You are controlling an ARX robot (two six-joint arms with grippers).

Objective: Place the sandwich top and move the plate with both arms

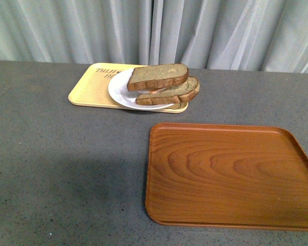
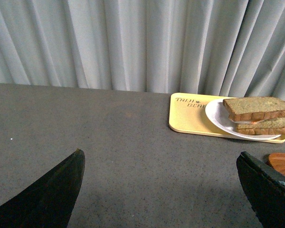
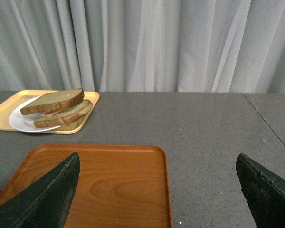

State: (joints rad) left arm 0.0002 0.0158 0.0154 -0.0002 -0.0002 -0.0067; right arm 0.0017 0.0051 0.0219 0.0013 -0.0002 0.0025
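The sandwich top (image 1: 158, 76) is a brown speckled bread slice lying tilted on a lower slice (image 1: 175, 93) with pinkish filling between them, all on the round white plate (image 1: 119, 89). The same stack shows in the left wrist view as the sandwich top (image 2: 255, 107) on the plate (image 2: 217, 115), and in the right wrist view as the sandwich top (image 3: 52, 100) on the plate (image 3: 20, 121). Neither arm appears in the front view. My left gripper (image 2: 161, 164) is open over bare table, well short of the plate. My right gripper (image 3: 157, 166) is open above the wooden tray's edge.
The plate rests on a pale yellow printed tray (image 1: 90, 87) at the back of the grey table (image 1: 61, 169). A large brown wood-grain tray (image 1: 231, 174) lies at the front right. Grey curtains (image 1: 154, 31) hang behind the table.
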